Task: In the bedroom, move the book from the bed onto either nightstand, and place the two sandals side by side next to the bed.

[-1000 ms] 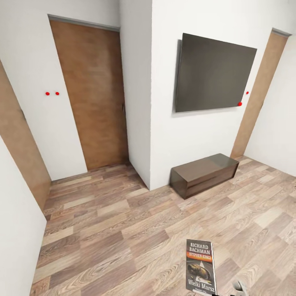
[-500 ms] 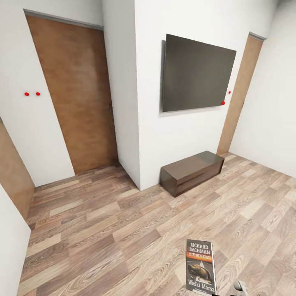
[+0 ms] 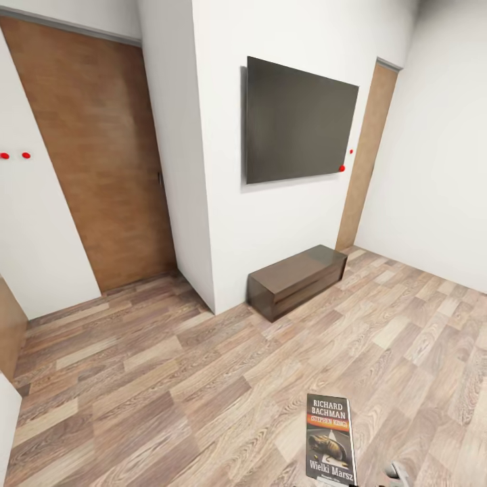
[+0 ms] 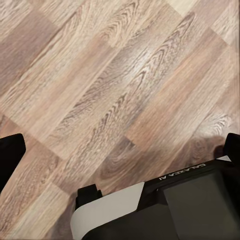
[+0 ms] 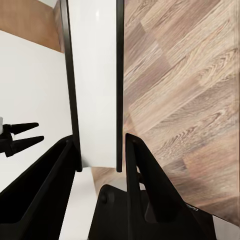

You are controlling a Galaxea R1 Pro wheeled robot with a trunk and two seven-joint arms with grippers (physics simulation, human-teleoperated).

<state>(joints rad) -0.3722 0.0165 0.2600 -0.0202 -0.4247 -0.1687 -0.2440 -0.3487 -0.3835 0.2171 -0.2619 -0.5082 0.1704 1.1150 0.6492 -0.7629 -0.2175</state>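
The book, a dark paperback reading "RICHARD BACHMAN" and "Wielki Marsz", hangs upright above the wood floor at the bottom of the head view. My right gripper is shut on it. In the right wrist view the book stands edge-on between the two black fingers, its white pages facing the camera. A small part of that gripper peeks in at the head view's bottom edge. My left gripper is open over bare floor with nothing between its fingers. The bed, the nightstand and the sandals are out of view.
A long low dark bench stands against the white wall under a wall-mounted dark screen. A brown door is at the left and a doorway at the right. Wood-plank floor stretches ahead. My base shows under the left gripper.
The whole head picture has shifted left, so the camera has turned right. The book stays at the same spot in the picture, still held.
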